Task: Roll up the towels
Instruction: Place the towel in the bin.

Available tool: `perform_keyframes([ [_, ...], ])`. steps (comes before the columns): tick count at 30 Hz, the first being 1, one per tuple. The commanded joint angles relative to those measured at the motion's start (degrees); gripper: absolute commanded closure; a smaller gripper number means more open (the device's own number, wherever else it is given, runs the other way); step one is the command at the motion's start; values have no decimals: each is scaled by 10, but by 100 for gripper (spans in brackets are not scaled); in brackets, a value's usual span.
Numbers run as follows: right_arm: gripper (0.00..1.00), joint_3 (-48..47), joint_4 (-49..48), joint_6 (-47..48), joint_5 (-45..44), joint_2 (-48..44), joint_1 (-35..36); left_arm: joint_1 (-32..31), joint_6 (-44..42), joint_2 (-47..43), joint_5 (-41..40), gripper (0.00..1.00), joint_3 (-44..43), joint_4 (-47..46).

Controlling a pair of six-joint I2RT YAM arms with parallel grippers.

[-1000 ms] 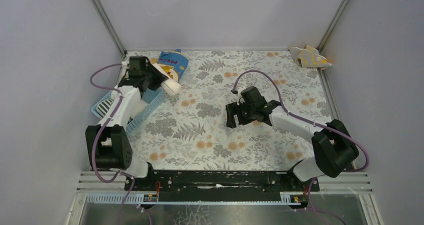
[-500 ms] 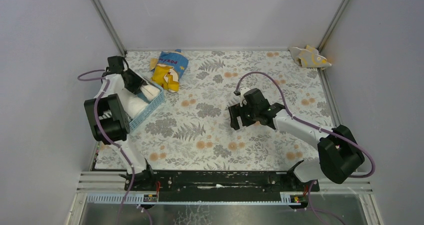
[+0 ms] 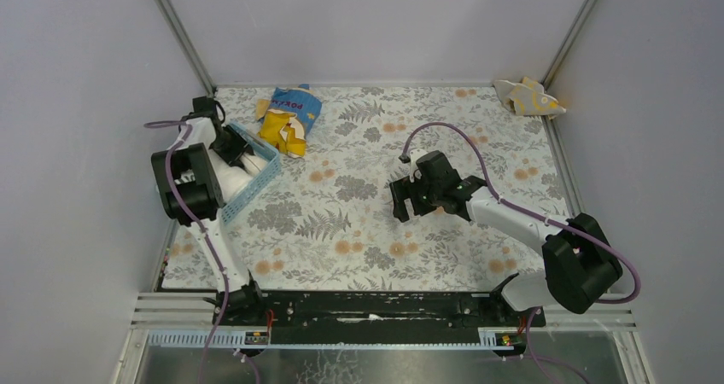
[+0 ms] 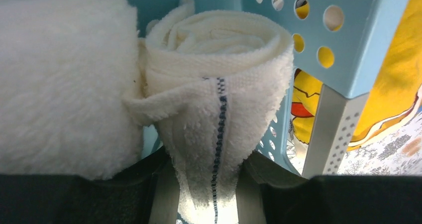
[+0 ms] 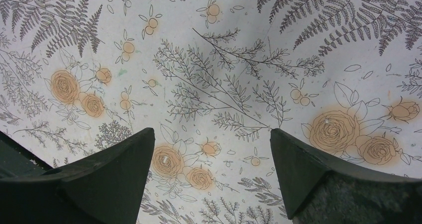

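My left gripper (image 4: 208, 186) is shut on a rolled cream-white towel (image 4: 219, 79) with a dark stitched line, held inside the light blue basket (image 4: 348, 45). A second cream-white towel (image 4: 64, 84) lies against it on the left. In the top view the left gripper (image 3: 232, 148) reaches into the basket (image 3: 260, 172) at the table's left edge, with white towels (image 3: 229, 176) inside. A beige towel with yellow marks (image 3: 529, 96) lies crumpled in the far right corner. My right gripper (image 3: 408, 203) is open and empty over the table's middle, and its wrist view (image 5: 211, 154) shows only tablecloth.
The blue-and-yellow printed towel (image 3: 289, 115) lies just beyond the basket, and also shows through it in the left wrist view (image 4: 398, 84). The floral tablecloth (image 3: 359, 230) covers the table. Grey walls close in the left, back and right sides.
My left arm swung left and brought the rolled towel from above the basket's far edge down into the basket. My right gripper shifted slightly towards me.
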State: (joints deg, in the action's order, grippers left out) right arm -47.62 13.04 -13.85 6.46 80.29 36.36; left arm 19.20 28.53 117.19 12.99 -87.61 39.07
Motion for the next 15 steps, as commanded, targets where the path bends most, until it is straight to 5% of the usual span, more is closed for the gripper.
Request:
perform_keyframes([
  [1, 7, -7, -19, 8, -14, -9, -1, -8, -14, 32, -33, 63, -21, 49],
  [8, 7, -11, -15, 8, -26, -8, -1, -20, -14, 66, -50, 50, -35, 57],
  [15, 7, -23, -2, 6, -33, -38, -1, -20, -6, 7, -56, 34, -32, 62],
])
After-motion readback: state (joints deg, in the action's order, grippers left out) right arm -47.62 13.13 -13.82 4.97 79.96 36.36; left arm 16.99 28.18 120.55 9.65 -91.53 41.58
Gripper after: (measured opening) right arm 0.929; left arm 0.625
